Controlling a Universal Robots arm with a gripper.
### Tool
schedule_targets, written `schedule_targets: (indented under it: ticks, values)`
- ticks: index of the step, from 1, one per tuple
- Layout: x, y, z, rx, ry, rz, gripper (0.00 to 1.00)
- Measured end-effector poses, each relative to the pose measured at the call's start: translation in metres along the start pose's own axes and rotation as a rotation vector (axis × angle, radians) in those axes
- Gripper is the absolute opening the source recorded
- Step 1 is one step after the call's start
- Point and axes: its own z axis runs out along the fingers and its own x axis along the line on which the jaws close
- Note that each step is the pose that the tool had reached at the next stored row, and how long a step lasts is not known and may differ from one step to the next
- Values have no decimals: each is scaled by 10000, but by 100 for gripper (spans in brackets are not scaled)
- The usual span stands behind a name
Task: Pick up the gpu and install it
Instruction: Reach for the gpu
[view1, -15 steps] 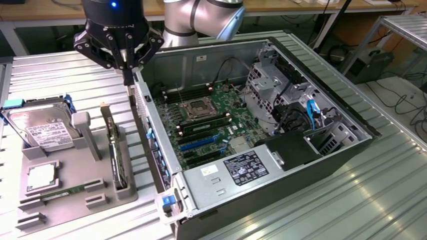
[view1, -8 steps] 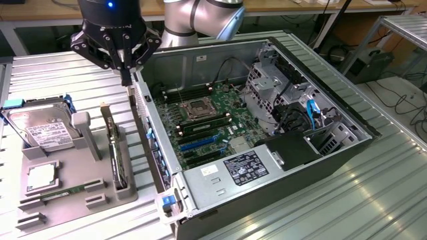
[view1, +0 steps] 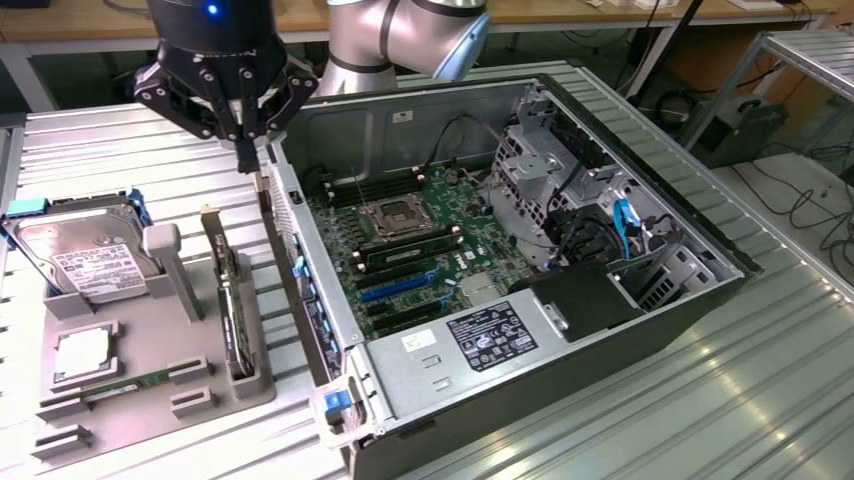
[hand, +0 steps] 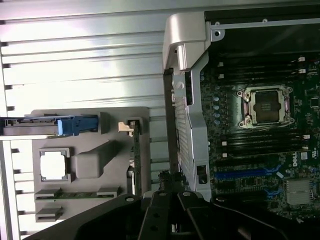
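The gpu (view1: 232, 305) is a thin black card with a pale bracket at its far end. It stands on edge in a slot of the grey holder tray (view1: 200, 395), just outside the open computer case (view1: 534, 330). In the wrist view the gpu (hand: 133, 150) lies edge-on beside the case's perforated rear wall (hand: 189, 130). My gripper (view1: 247, 160) hangs shut above the case's rear corner, beyond the card's bracket end and well above it. I see nothing between the fingers. Its dark fingers (hand: 168, 186) point down over the strip between tray and case.
The tray also carries a silver hard drive (view1: 83, 262) in a blue-edged mount, a square processor (view1: 80, 350) and a green memory stick (view1: 134, 383). Inside the case lie the motherboard's processor socket (view1: 396, 215) and blue expansion slots (view1: 398, 287). A drive cage (view1: 541, 170) stands at the exterior view's right.
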Motion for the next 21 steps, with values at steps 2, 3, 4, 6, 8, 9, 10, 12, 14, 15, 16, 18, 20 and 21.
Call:
schedule_targets:
  ticks: [2,3,4,6,8,9,10,12,14,15,16,18,20,21]
  values:
    - [9,-1,0,0,0,0,11]
    - [14,-1,0,0,0,0,11]
    - [18,-1,0,0,0,0,11]
    - [26,-2,-1,1,1,0,11]
    - [34,-3,-1,1,1,0,11]
    - [38,-3,-1,0,0,0,11]
    - [42,-3,-1,0,0,0,11]
    - [52,-4,-1,0,0,0,11]
    - [60,-5,-2,0,0,0,11]
    - [64,-5,-2,0,0,0,11]
    - [70,-5,-2,0,1,0,11]
    - [78,-6,-2,0,0,0,11]
    - [90,-7,-2,0,1,0,11]
    - [96,-7,-2,0,0,0,11]
